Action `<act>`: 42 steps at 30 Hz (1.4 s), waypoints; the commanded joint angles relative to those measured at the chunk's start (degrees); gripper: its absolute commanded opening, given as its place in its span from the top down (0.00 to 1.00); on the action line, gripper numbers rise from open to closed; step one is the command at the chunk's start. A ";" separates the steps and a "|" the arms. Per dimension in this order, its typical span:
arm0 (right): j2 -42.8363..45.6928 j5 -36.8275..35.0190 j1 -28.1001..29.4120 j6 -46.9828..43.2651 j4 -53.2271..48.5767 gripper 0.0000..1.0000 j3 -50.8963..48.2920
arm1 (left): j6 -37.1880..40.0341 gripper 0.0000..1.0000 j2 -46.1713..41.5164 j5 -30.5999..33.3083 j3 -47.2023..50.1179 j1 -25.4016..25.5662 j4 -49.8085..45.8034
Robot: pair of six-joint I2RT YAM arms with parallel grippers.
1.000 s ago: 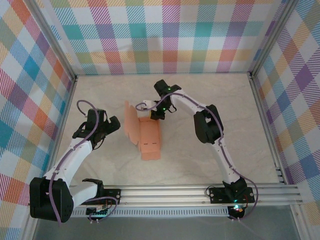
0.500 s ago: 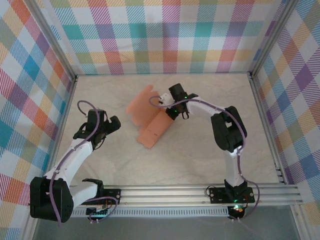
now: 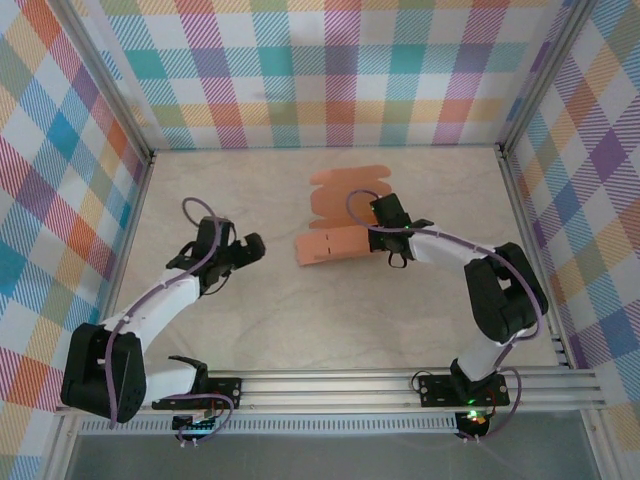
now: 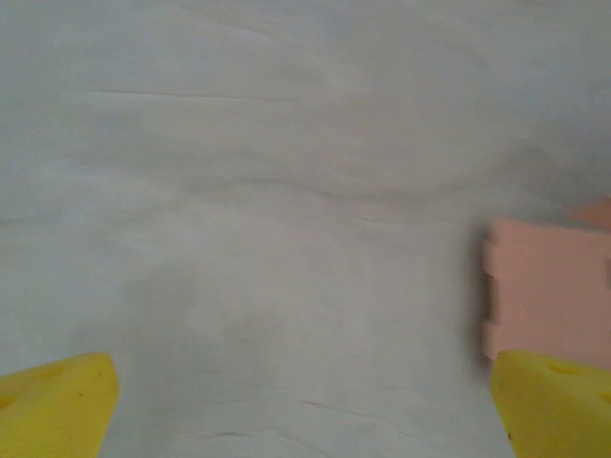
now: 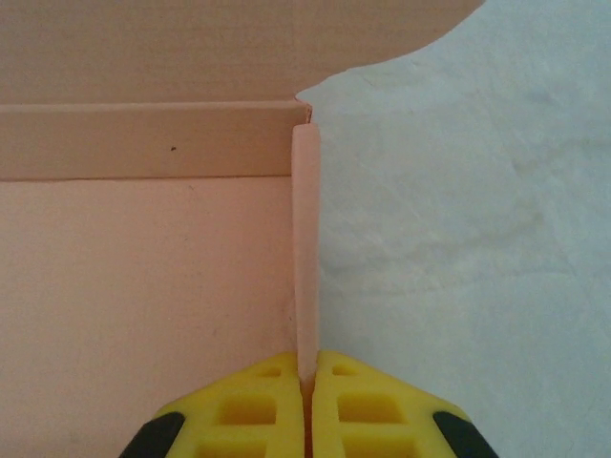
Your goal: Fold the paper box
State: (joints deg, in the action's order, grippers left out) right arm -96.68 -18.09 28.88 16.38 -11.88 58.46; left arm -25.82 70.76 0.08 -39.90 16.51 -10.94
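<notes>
The paper box (image 3: 335, 243) is a salmon-orange card cutout lying mid-table, with rounded tabs toward the back wall. My right gripper (image 3: 374, 226) sits at its right end. In the right wrist view the right gripper (image 5: 306, 382) is shut on a thin upright flap of the paper box (image 5: 143, 286), whose flat panel spreads to the left. My left gripper (image 3: 248, 250) hangs left of the box, apart from it, and is open. In the left wrist view its yellow fingertips (image 4: 57, 401) stand wide over bare table, with the box's edge (image 4: 549, 291) at the right.
Checked walls and an aluminium frame (image 3: 520, 200) close in the pale table (image 3: 300, 320) on three sides. A rail (image 3: 330, 385) with both arm bases runs along the near edge.
The right gripper has swung the paper box clockwise and carried it right and toward the back wall. The left arm has shifted a little right, toward the box, still open.
</notes>
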 commanded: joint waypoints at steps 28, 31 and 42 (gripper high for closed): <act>1.26 14.37 -2.26 2.77 -2.72 1.00 0.34 | 11.09 0.31 36.73 -32.42 -22.25 4.14 23.06; 0.76 14.18 -2.29 3.04 -2.50 1.00 0.56 | 8.16 0.34 37.17 -32.86 -21.68 4.22 25.01; 0.18 10.64 -2.21 4.18 -0.78 1.00 0.07 | 5.97 0.48 36.76 -34.69 -23.79 7.43 20.83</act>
State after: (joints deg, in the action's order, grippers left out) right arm -96.57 -6.61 26.63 19.73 -14.09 57.54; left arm -20.34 107.66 -32.99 -61.23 22.20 12.60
